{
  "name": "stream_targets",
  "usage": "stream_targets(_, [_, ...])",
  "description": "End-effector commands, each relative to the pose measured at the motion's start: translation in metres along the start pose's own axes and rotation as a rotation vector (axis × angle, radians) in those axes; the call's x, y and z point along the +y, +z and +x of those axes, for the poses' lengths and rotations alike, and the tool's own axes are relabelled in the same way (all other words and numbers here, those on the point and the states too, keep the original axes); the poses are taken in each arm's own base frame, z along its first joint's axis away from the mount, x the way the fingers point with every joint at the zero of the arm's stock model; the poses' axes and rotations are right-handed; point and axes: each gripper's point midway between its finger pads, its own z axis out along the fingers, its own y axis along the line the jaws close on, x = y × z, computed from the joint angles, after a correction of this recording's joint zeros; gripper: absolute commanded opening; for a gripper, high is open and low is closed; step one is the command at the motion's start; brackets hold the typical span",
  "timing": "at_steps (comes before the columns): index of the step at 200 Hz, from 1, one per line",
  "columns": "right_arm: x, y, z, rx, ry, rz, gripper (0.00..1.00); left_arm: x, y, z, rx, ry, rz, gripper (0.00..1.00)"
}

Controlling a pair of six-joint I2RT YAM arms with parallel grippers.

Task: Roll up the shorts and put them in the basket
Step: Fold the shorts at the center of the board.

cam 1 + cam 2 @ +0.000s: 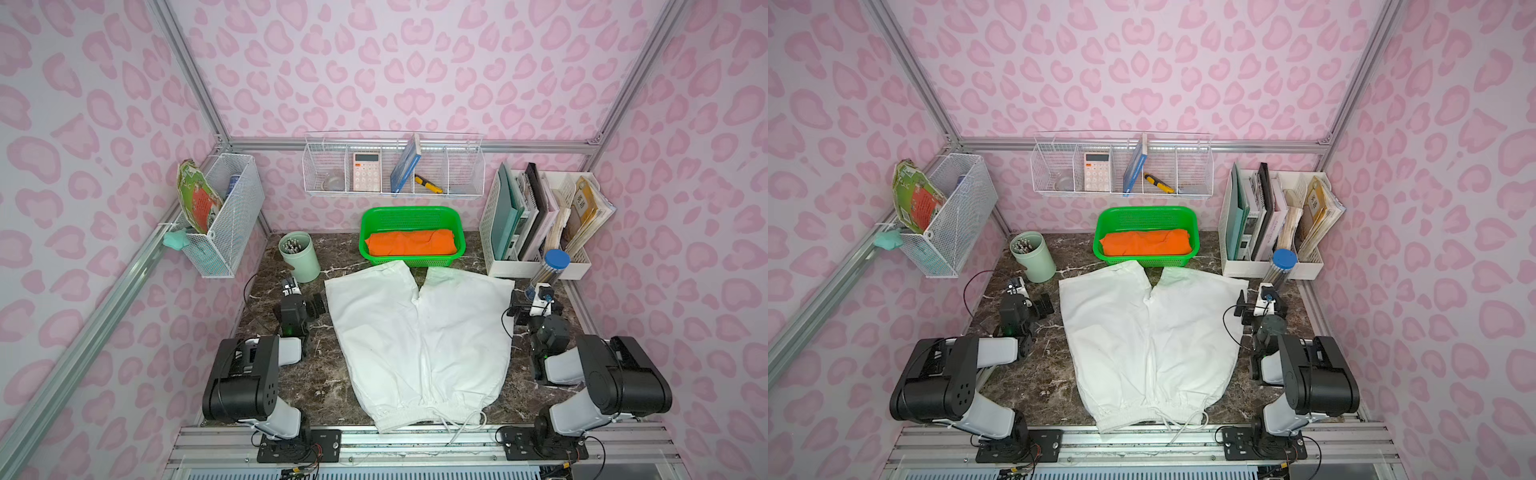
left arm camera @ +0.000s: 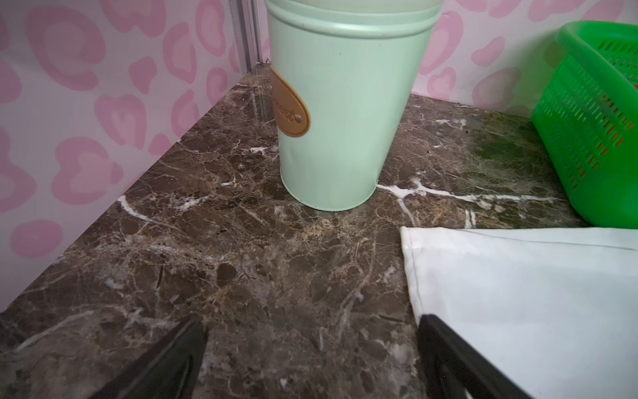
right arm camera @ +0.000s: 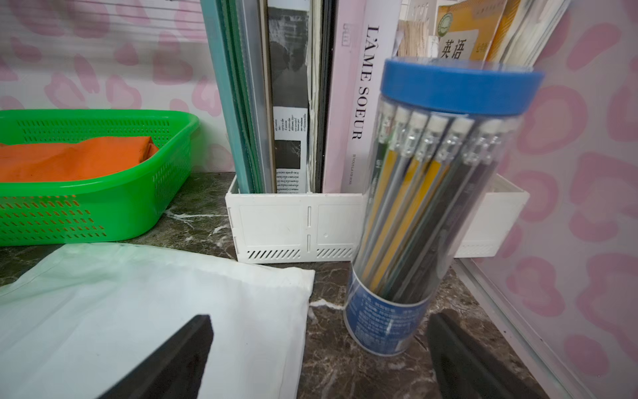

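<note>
Showing white shorts [image 1: 419, 332] spread flat in the middle of a dark marble table [image 1: 328, 386], waistband [image 1: 407, 417] and loose drawstring [image 1: 482, 417] at the near edge, both leg hems toward a green basket [image 1: 409, 218] holding an orange cloth [image 1: 411, 243]. Left gripper [image 2: 310, 331] released, jaws wide apart and empty, low beside the outer corner of one leg hem, near a mint pot [image 2: 345, 121]. Right gripper [image 3: 319, 321] likewise wide and empty, straddling the other hem's outer corner, close beside a clear tube of pencils [image 3: 431, 207]. Rolling not yet begun, judging by the flat cloth. To start well: pinch both hem corners level and at the same time, turn a tight first fold, then keep the roll straight and even toward the waistband. Probably worth minding the drawstring at the end and steering clear of pot and tube while lifting.
</note>
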Motion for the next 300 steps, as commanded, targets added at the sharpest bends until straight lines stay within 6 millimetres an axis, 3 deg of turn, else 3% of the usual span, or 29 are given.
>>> stream_targets(1, [0.0,0.001,-0.005,-0.021,-0.001,-0.001,1.0,-0.001,0.0,-0.003,-0.011,0.01,0.004,0.99])
stream_targets(129, [0.001,0.001,-0.005,-0.019,-0.001,-0.002,1.0,-0.001,0.001,-0.003,-0.005,0.009,0.004,0.99])
stream_targets(165, [-0.003,-0.001,-0.007,-0.029,0.009,0.025,0.93,0.003,-0.002,-0.006,-0.026,0.011,-0.016,0.99])
stream_targets(175, [-0.014,-0.007,-0.011,-0.041,0.034,0.081,0.94,0.0,-0.007,-0.022,-0.078,0.037,-0.013,0.99])
stream_targets(194, [-0.02,-0.009,-0.02,-0.046,0.052,0.106,0.94,-0.005,-0.016,-0.033,0.046,0.043,-0.025,0.99])
stream_targets(220, [-0.019,-0.002,-0.033,-0.026,0.04,0.099,0.94,-0.013,-0.029,-0.089,-0.026,0.064,-0.028,0.99])
stream_targets(237, [-0.015,0.002,-0.044,-0.009,0.034,0.081,0.94,-0.021,-0.042,-0.114,-0.035,0.073,-0.004,0.99])
stream_targets(278, [0.001,0.017,-0.072,0.055,0.045,-0.02,0.93,-0.082,-0.094,-0.167,-0.137,0.164,0.249,0.99])
stream_targets(300, [0.012,0.025,-0.08,0.109,0.061,-0.08,0.92,-0.11,-0.122,-0.183,-0.143,0.197,0.365,0.99])
